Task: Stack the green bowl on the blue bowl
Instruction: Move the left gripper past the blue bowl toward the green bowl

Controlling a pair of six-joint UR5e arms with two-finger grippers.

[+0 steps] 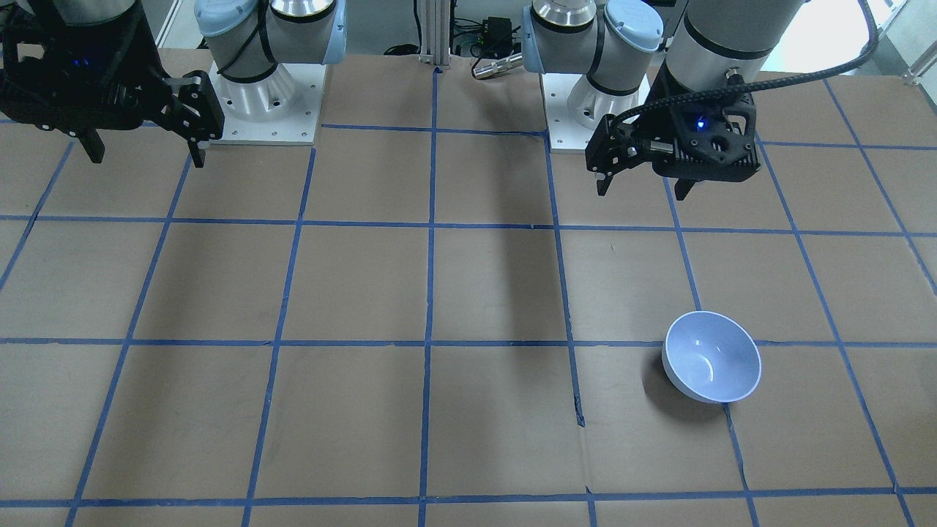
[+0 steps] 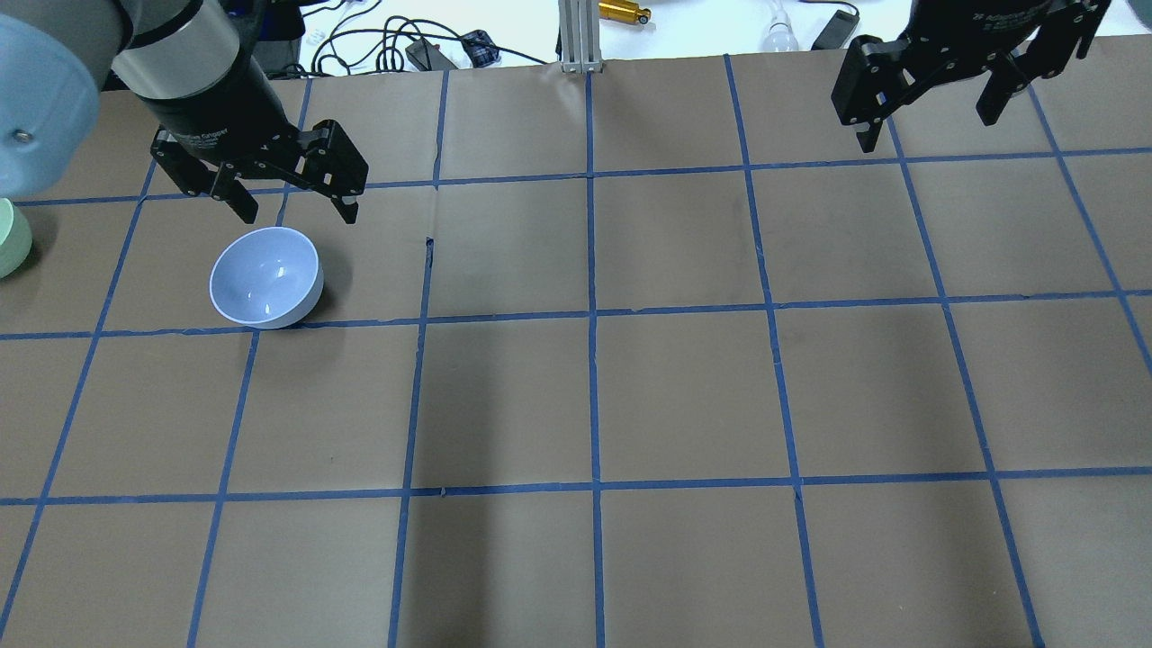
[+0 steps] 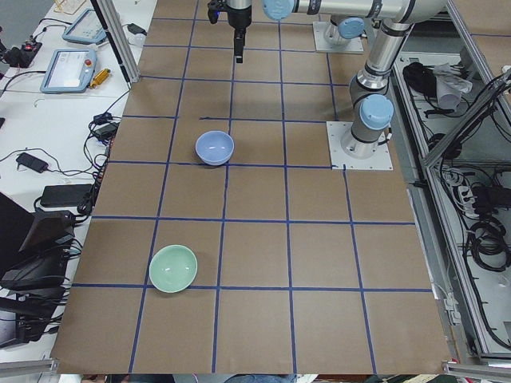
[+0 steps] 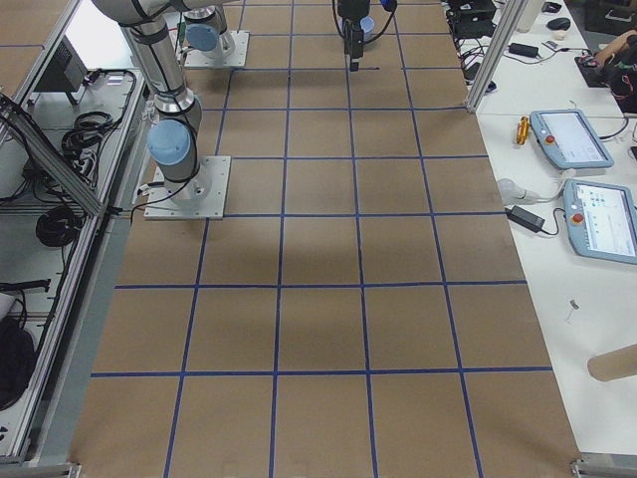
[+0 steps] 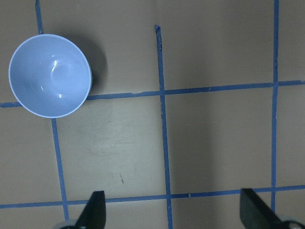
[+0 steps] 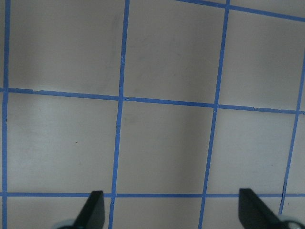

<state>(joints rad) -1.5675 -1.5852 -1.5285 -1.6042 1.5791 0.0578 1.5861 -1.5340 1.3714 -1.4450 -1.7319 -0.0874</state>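
Observation:
The blue bowl (image 2: pixel 266 276) stands upright and empty on the table's left side; it also shows in the front view (image 1: pixel 711 356), the left side view (image 3: pixel 215 148) and the left wrist view (image 5: pixel 50 75). The green bowl (image 3: pixel 173 268) stands upright, further toward the table's left end, apart from the blue bowl. Only its edge shows in the overhead view (image 2: pixel 11 238). My left gripper (image 2: pixel 299 216) hangs open and empty above the table, just robot-side of the blue bowl (image 1: pixel 642 194). My right gripper (image 2: pixel 927 130) is open and empty, high at the far right (image 1: pixel 146 159).
Brown paper with a blue tape grid (image 2: pixel 594 315) covers the table. The arm bases (image 1: pixel 267 95) stand at the robot's edge. Cables and small devices (image 2: pixel 432 49) lie beyond the far edge. Side tables carry tablets (image 4: pixel 572 139).

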